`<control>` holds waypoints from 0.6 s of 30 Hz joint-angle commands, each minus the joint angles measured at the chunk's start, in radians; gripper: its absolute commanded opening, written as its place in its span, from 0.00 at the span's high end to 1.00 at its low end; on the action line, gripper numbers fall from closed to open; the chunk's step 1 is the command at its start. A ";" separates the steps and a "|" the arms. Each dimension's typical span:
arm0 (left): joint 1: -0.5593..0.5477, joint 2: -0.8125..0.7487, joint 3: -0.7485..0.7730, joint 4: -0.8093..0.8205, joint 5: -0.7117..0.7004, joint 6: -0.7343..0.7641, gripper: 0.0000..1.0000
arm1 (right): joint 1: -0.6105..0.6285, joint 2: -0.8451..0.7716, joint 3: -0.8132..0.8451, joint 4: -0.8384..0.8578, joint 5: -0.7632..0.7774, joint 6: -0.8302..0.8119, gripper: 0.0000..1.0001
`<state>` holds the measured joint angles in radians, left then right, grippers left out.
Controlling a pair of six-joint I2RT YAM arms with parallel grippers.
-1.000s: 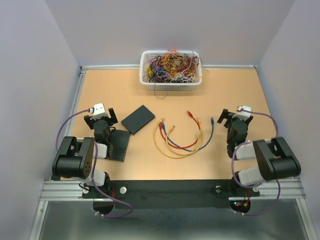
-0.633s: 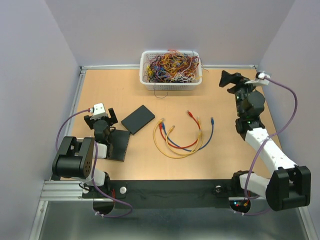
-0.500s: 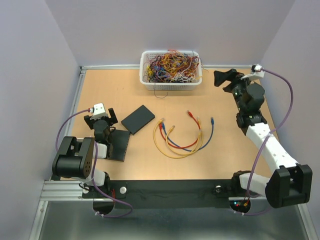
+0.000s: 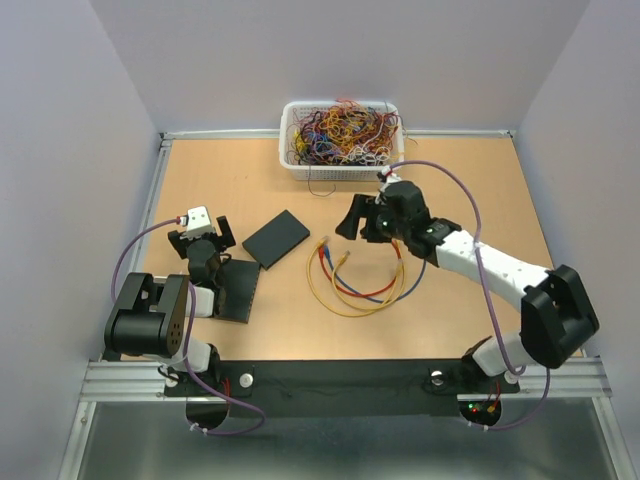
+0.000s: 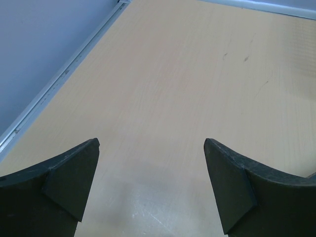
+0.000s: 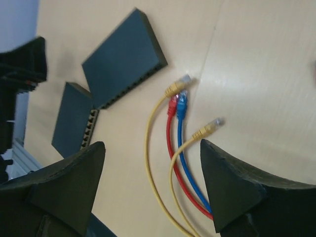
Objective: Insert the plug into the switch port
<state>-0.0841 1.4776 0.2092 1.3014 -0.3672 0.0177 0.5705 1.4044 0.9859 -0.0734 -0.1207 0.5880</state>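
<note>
Tan desk (image 4: 200, 185), walled on three sides. White basket (image 4: 340, 170) of tangled wires sits at the far edge. Right arm (image 4: 490, 265) reaches toward centre. Right pincer (image 6: 153, 148) is spread wide, gripping nothing, poised above the plug ends. Left arm (image 4: 150, 315) is folded near its base, left pincer (image 5: 151, 145) likewise spread over bare desk. Far switch (image 4: 275, 238) lies flat, left of centre. Near switch (image 6: 71, 118) is beside it, ports showing along one edge. Looped cables (image 4: 355, 290) lie mid-desk. Yellow plug (image 6: 177, 86), red plug (image 6: 173, 104) and blue plug (image 6: 182, 101) are bunched near the far switch's corner, apart from it and loose on the desk.
</note>
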 commanded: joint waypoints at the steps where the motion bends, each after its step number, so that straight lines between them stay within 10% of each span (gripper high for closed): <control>1: -0.005 -0.017 0.015 0.285 -0.013 0.010 0.01 | 0.032 0.045 -0.004 -0.057 0.065 0.094 0.18; 18: -0.005 -0.016 0.015 0.285 -0.012 0.011 0.01 | 0.043 0.235 0.137 -0.173 0.309 0.007 0.35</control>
<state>-0.0841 1.4776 0.2089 1.3010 -0.3672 0.0177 0.6102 1.6558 1.0130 -0.2379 0.0563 0.6609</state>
